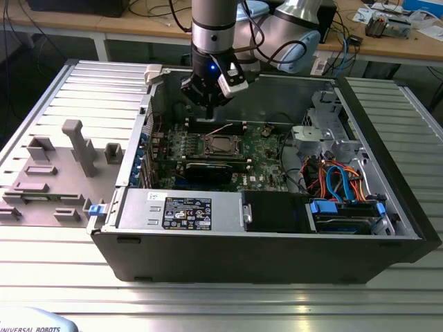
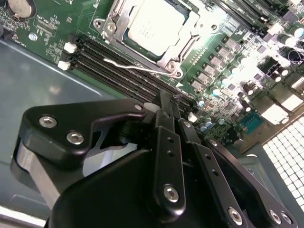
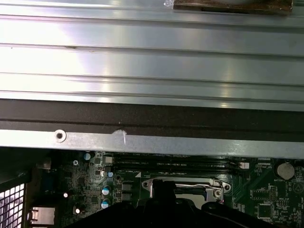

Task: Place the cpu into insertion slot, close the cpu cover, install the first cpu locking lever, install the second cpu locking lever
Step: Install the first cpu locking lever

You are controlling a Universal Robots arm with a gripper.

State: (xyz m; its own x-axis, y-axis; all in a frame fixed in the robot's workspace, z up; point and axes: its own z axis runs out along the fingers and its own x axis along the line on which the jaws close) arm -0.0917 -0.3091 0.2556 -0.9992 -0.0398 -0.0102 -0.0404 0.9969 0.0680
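At nine o'clock in the exterior view, a grey tray (image 1: 41, 180) of moulded blocks lies on the ribbed metal counter (image 1: 208, 304), just beside an open black computer case (image 1: 277, 259). A labelled power supply (image 1: 180, 207) sits along the case's six o'clock wall. Near the middle, the robot arm (image 1: 211, 34) stands at twelve o'clock over the case. Its end effector (image 1: 210, 111) hangs above the green motherboard (image 1: 266, 155), at twelve o'clock of the cpu (image 1: 220, 144) and apart from it.

In the second wrist view the black fingers (image 2: 165, 118) are drawn together with nothing between them. The cpu rests in the insertion slot (image 1: 234, 146), pale metal top up, and the cpu cover (image 2: 164, 57) lies down around it. A thin wire locking lever (image 2: 137, 66) runs along one edge of the cover, its free end showing against the long black memory slots (image 2: 109, 71).

At three o'clock, orange and blue cables (image 1: 339, 180) coil beside a metal drive cage (image 1: 325, 114).
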